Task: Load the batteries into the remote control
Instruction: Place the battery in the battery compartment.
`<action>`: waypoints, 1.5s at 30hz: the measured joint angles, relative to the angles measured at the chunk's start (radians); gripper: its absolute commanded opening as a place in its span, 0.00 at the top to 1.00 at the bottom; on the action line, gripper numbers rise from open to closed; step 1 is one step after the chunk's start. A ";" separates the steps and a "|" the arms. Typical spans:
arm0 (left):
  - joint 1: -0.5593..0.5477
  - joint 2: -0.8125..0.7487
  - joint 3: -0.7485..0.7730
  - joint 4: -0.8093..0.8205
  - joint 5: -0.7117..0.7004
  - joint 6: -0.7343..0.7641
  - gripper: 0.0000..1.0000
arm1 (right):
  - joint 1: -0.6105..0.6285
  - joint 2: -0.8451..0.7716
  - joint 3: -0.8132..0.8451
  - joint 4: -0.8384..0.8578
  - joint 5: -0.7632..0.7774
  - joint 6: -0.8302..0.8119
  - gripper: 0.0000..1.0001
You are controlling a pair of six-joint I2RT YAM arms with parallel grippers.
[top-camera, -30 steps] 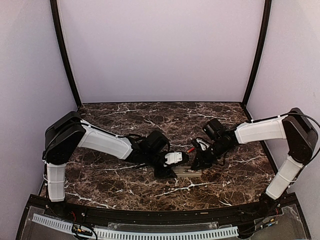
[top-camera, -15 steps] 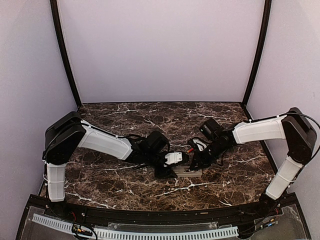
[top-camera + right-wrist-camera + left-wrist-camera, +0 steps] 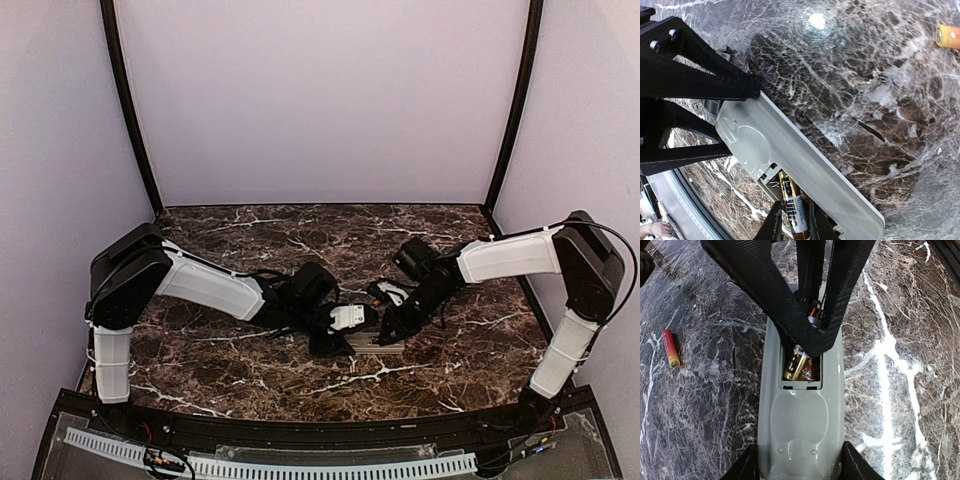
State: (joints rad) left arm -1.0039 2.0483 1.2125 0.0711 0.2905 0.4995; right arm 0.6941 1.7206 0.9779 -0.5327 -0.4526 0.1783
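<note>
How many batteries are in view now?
2. One battery sits in the recess of the remote control, under the right gripper; the second battery lies loose on the table. More may be hidden.

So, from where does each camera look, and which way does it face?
Top external: above and behind, looking down at the marble table; both arms show.
Left wrist: looks along the remote control's grey back; left pincer straddles it.
Right wrist: faces the recess; right pincer flanks a battery.
Wrist views share the loose battery.
</note>
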 measured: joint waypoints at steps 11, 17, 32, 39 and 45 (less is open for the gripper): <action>0.016 0.000 -0.003 0.007 0.001 0.029 0.69 | 0.000 0.014 0.053 -0.072 0.002 -0.095 0.98; 0.034 0.000 -0.003 0.007 0.002 0.065 0.66 | 0.000 0.012 0.087 -0.122 0.007 -0.112 0.99; 0.080 -0.001 -0.003 -0.023 0.089 0.200 0.63 | 0.007 0.038 0.201 -0.200 0.001 -0.273 1.00; 0.098 -0.001 -0.002 -0.048 0.131 0.197 0.62 | 0.028 0.038 0.184 -0.205 0.001 -0.344 1.00; 0.099 -0.001 -0.003 -0.052 0.144 0.197 0.62 | 0.078 0.066 0.176 -0.205 0.011 -0.365 1.00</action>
State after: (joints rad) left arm -0.9047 2.0472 1.2098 0.0193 0.4347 0.6968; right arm 0.7723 1.7863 1.1538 -0.7376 -0.4416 -0.1867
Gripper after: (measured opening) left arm 0.515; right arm 0.071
